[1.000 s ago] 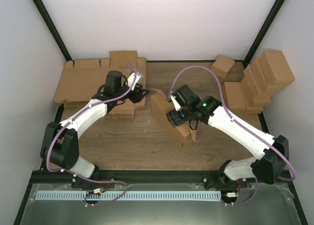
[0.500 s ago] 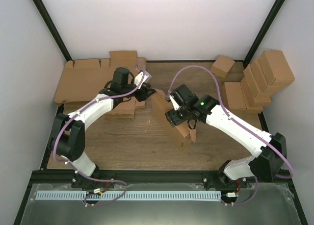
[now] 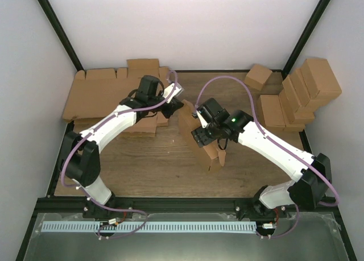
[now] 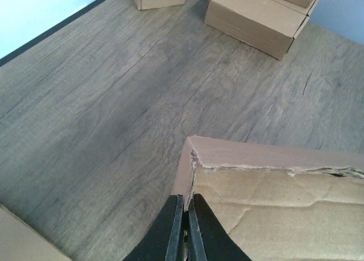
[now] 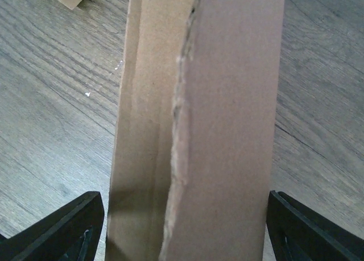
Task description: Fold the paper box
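The paper box (image 3: 211, 154), brown cardboard and partly folded, stands on edge in the middle of the wooden table. My right gripper (image 3: 205, 135) straddles its narrow width. In the right wrist view the black fingers (image 5: 79, 227) are on either side of the paper box (image 5: 227, 130). My left gripper (image 3: 181, 104) is at the box's far upper end. In the left wrist view the left gripper (image 4: 185, 227) is shut on the thin side wall at a corner of the paper box (image 4: 273, 204), whose torn-looking edge runs off to the right.
A pile of flat cardboard blanks (image 3: 96, 93) lies at the back left, under the left arm. Ready-made brown boxes (image 3: 301, 96) are stacked at the back right, with one more (image 3: 257, 76) near the back wall. The left wrist view shows some of the ready-made boxes (image 4: 256, 16) beyond the table's wood.
My left arm has swung right from over the blanks to the box's far end, and its jaws have closed on the corner wall. The right gripper has stayed open around the box, barely shifting.
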`<state>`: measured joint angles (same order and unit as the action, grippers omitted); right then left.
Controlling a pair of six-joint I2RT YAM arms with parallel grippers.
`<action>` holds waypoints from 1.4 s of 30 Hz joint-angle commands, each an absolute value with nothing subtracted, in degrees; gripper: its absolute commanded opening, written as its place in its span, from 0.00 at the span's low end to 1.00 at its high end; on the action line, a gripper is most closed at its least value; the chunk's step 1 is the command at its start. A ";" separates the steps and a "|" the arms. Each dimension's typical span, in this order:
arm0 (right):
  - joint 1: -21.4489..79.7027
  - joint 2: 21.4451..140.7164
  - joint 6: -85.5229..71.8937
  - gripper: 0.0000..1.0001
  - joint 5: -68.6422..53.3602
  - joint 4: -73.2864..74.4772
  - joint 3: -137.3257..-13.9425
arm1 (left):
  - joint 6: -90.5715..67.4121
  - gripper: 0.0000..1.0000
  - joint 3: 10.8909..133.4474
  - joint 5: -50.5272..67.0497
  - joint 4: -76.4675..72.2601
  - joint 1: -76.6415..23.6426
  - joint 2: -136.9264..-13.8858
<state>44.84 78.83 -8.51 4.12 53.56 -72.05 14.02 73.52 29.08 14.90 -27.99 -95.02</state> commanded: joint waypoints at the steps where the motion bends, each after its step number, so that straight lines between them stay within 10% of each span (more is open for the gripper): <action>1: 45.14 79.03 -8.44 0.81 6.00 53.88 -73.37 | 13.62 0.04 78.35 26.64 22.63 -28.92 -94.24; 17: 45.15 76.06 -9.64 1.00 3.12 50.95 -73.57 | 10.14 0.04 83.49 20.03 33.35 -31.29 -95.28; 42: 45.09 75.97 -13.94 0.94 15.20 50.80 -71.80 | 9.63 0.04 82.54 19.55 34.61 -31.29 -94.86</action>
<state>44.84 75.79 -12.38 12.08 50.96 -71.77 10.24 82.72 20.01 33.21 -31.18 -95.09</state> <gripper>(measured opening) 0.938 0.043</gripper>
